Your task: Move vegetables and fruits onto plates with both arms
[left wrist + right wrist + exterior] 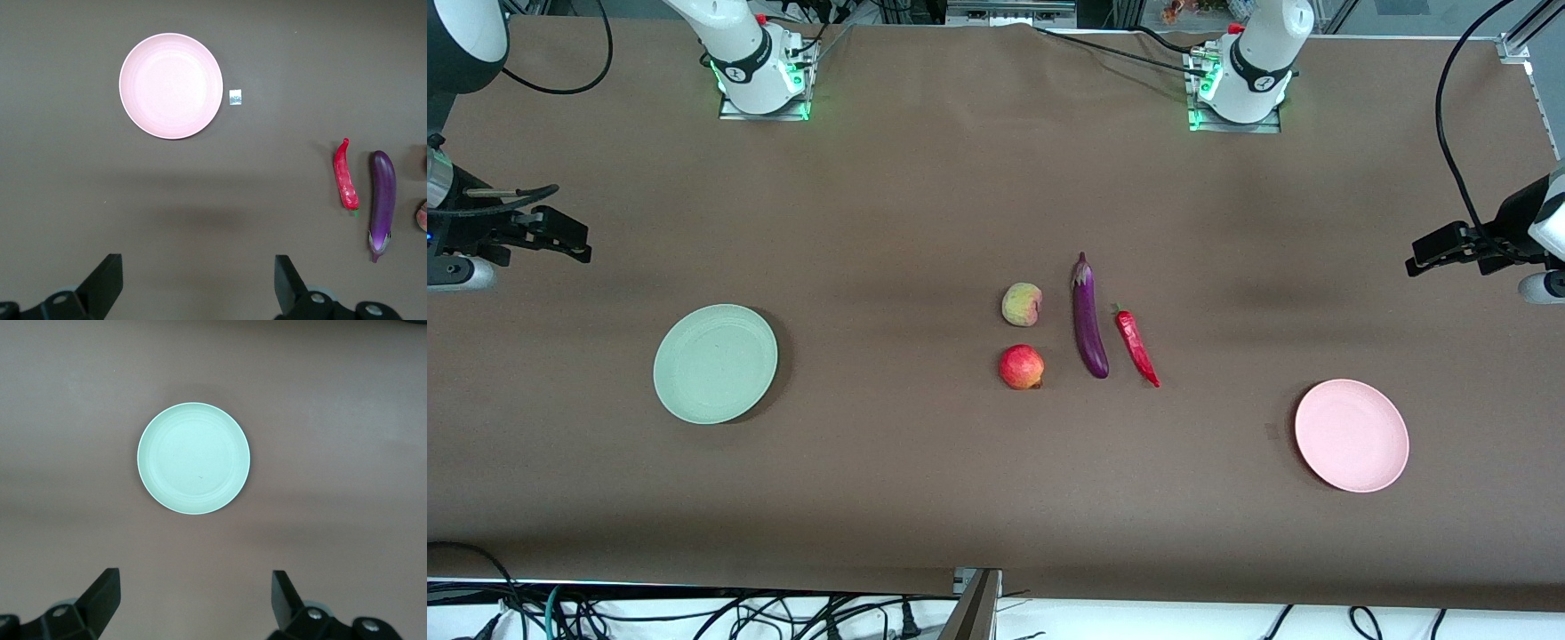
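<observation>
I am looking at a mint green plate (715,364), a light pink plate (1352,435), a glossy purple eggplant (1088,318), a red chili (1136,345) with green stem, a yellow-pink peach (1022,304), a red apple (1021,367), all on brown cloth (925,204).

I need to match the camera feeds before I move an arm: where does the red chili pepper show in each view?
Front view: the red chili pepper lies mid-table, beside the eggplant, toward the left arm's end.
Left wrist view: the chili lies between the eggplant and the pink plate.
Right wrist view: not in it; only the green plate shows.
Shared landmark: the eggplant, in the front and left wrist views.
</observation>
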Controlling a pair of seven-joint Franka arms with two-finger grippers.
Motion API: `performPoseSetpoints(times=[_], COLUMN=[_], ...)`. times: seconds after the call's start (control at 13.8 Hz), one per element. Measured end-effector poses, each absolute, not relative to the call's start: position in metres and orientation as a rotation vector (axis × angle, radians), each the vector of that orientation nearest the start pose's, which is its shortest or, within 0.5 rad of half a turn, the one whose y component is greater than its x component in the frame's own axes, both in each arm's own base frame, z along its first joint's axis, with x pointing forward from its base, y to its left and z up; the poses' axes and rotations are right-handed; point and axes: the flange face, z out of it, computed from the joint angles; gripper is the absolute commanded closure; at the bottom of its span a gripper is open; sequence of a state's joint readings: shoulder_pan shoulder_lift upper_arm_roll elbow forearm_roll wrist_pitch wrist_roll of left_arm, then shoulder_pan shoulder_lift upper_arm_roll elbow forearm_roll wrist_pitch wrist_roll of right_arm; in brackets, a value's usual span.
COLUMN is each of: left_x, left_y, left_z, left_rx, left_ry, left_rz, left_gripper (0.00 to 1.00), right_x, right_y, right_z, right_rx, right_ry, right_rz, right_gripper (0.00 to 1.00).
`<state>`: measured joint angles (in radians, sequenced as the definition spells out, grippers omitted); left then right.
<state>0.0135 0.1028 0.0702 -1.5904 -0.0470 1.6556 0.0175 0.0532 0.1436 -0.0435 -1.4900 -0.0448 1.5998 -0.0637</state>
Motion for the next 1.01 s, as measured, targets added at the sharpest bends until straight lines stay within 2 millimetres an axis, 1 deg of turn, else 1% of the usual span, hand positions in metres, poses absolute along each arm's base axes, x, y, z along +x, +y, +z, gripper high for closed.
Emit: performPoseSetpoints(times=[0.65, 1.01], left_x=[0.588, 0.5808], left_y=[0.0428, 0.0417], left_z=[0.5639, 0.5583], left_rx=[-3.18, -3.184], left_ry=[-0.113, -0.112], left_rz=[0.056, 0.161], left_gripper=[0.0, 0.0], right_x=[0.5996, 0.5996], right_y=[0.0029, 0.0029], right_z=[0.5825, 0.5825], right_rx=[-3.189, -3.189], right_ry=[-0.121, -0.121], right_rz=[0.056, 0.056], right_gripper=[0.0, 0.0])
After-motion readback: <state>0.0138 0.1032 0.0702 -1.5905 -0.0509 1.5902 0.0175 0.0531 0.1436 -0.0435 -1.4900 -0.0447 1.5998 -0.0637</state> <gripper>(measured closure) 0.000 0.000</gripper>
